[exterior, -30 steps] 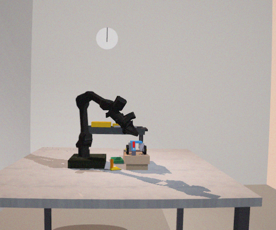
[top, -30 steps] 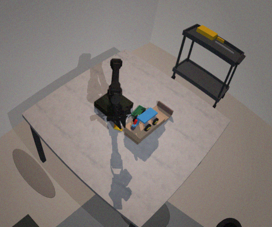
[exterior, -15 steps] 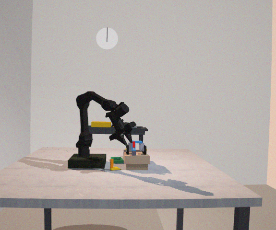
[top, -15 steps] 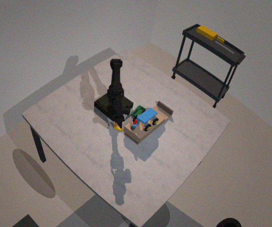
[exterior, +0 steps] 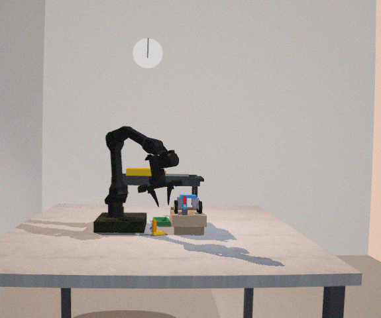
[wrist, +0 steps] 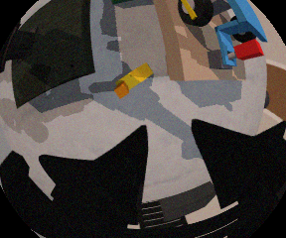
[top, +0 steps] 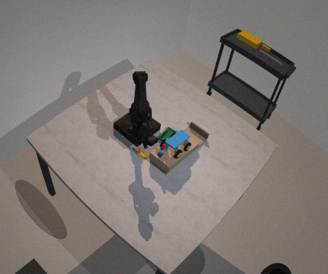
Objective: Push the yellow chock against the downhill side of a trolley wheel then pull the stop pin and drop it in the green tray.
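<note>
My gripper point(exterior: 163, 205) point(wrist: 170, 127) is partly open and empty, pointing down above the table, left of the ramp in the exterior view. The chock point(top: 142, 154) point(exterior: 158, 233) point(wrist: 137, 76) lies on the table beside the ramp's uphill end, its orange handle point(top: 139, 150) point(exterior: 154, 226) point(wrist: 121, 90) upright; its black base is hidden. The blue trolley point(top: 177, 138) point(exterior: 192, 196) point(wrist: 249, 20) stands on the wooden ramp point(exterior: 188, 220) point(wrist: 175, 50). The red-headed stop pin point(top: 163, 146) point(exterior: 184, 199) point(wrist: 248, 51) is in the blue bracket at its uphill end.
The green tray point(exterior: 162, 222) sits between the robot's base point(top: 125, 125) point(exterior: 120, 224) point(wrist: 54, 55) and the ramp. An end board point(top: 199, 129) rises at the ramp's far end. A dark shelf cart point(top: 242, 89) stands beyond the table.
</note>
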`<move>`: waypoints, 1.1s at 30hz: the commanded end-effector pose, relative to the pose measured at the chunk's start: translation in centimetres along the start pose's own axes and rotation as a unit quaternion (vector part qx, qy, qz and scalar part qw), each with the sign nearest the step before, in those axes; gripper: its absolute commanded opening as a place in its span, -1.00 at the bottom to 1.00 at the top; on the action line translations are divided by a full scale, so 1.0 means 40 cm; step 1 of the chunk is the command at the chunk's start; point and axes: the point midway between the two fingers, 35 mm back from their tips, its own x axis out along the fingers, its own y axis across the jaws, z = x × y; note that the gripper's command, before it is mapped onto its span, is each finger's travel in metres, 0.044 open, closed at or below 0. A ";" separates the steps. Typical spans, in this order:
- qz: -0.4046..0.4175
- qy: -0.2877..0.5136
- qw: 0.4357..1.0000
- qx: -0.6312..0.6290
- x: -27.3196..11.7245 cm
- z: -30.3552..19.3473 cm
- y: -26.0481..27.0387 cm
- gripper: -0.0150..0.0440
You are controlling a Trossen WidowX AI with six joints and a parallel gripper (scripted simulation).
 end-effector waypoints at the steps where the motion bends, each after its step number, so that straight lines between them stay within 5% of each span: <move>1: 0.040 -0.018 0.995 -0.093 0.000 0.024 0.035 0.15; 7: 0.084 -0.050 0.973 -0.210 -0.005 0.053 0.078 0.15; 33: 0.084 -0.050 0.973 -0.210 0.114 0.061 0.101 0.15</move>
